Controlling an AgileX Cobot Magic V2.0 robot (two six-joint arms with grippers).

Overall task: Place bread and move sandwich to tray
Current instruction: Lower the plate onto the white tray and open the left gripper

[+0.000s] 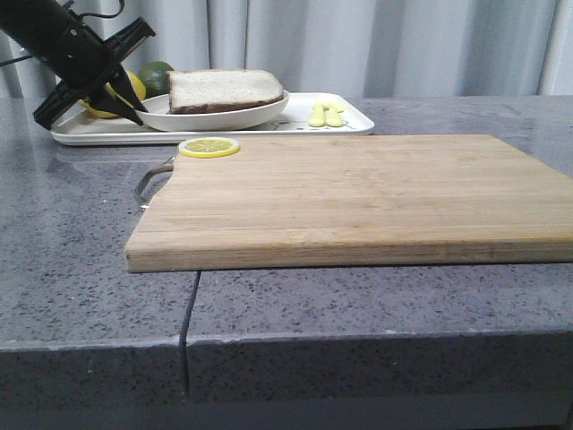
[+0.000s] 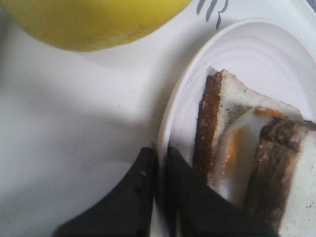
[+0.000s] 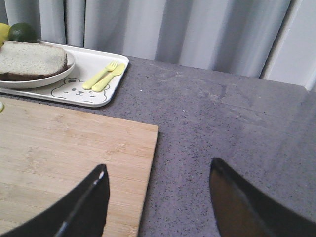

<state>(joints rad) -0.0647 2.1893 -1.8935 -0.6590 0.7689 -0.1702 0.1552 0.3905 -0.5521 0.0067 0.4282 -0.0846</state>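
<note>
Sandwich [image 1: 226, 90] on plate [image 1: 215, 117], already on tray [image 1: 349, 123] at tabletop's far left corner. Left tool [image 2: 160, 160] pinching plate rim on sandwich's left side. Right tool [image 3: 158, 190] spread wide, empty, well apart beyond cutting board [image 1: 358, 202].

Wooden cutting board [image 1: 358, 197] lay across the grey speckled countertop [image 1: 81, 296], its near edge close to the counter's front. A metal handle [image 1: 152, 179] projected from its left end. One lemon slice [image 1: 209, 147] sat flat on the board's far left corner. A seam [image 1: 190, 322] ran through the countertop below the board. Behind, a whole lemon [image 1: 134, 87] and a green lime [image 1: 158, 75] sat side by side. Pale yellow toy fork and spoon [image 3: 104, 77] lay together. Grey curtain [image 1: 376, 45] hung as backdrop.
</note>
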